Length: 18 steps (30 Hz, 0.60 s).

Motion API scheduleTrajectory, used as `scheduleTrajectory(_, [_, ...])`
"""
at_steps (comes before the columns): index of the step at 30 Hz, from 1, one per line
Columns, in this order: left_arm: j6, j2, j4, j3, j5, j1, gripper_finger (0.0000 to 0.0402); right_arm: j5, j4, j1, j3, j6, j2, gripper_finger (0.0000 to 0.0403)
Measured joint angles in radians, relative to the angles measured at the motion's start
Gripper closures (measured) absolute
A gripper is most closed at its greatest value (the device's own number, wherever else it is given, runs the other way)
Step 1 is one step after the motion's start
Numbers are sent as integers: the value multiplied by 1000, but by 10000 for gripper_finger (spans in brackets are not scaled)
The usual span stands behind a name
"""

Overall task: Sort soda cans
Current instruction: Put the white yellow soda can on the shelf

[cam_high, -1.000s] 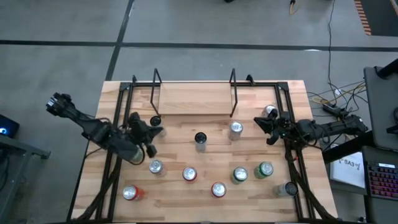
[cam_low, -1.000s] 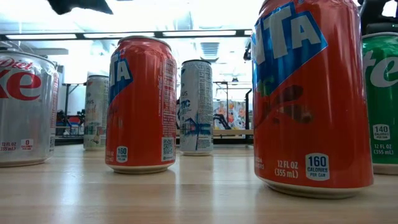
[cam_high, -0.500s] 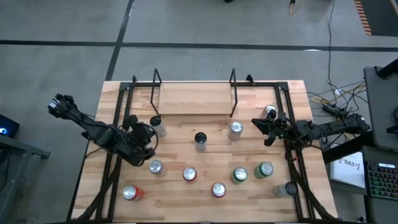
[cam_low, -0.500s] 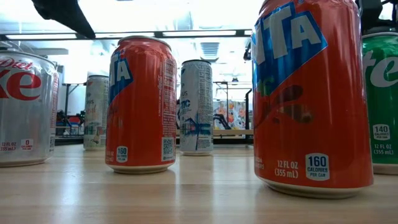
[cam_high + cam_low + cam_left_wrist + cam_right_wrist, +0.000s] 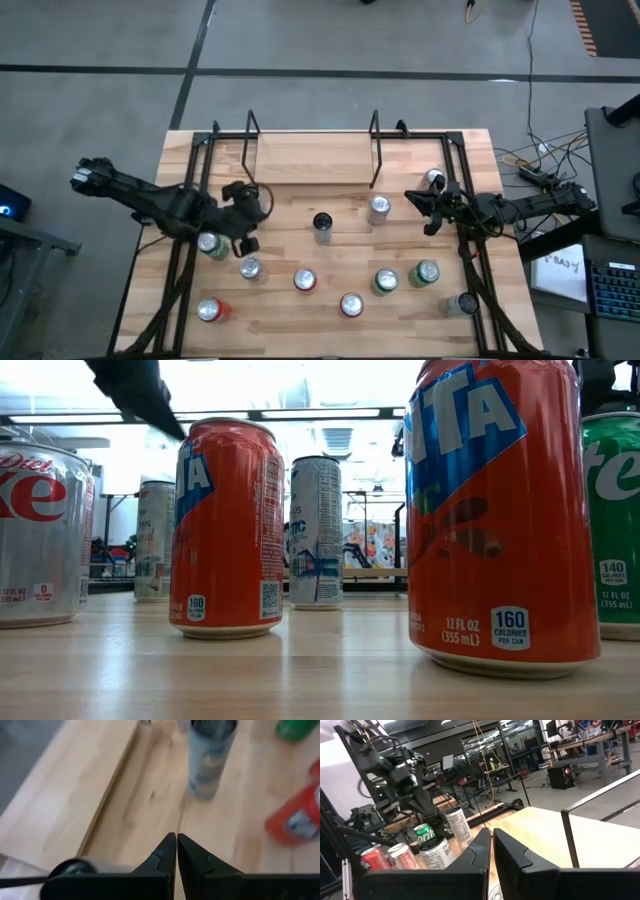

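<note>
My left gripper [image 5: 243, 190], fingers pressed together and empty, has swung across the table's left side, uncovering a silver-topped can [image 5: 209, 242]; the soda cans remain scattered, unsorted. Right gripper [image 5: 412, 199] likewise closed, empty.

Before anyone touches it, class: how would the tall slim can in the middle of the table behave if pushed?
The tall slim can stands upright on a narrow base, so it probably tips easily. Once down, its round body would likely roll across the smooth wooden table.
</note>
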Motion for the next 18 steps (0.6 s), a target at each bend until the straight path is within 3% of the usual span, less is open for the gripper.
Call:
scheduleTrajectory(3, [9,-19,-51,0,83,91,401,0,0,0,0,3,0,390])
scheduleTrajectory(8, [-67,-41,-55,7,34,192,401,0,0,0,0,3,0,390])
scheduleTrajectory(18, [-382,-44,-94,40,30,231,398,0,-6,0,0,12,0,390])
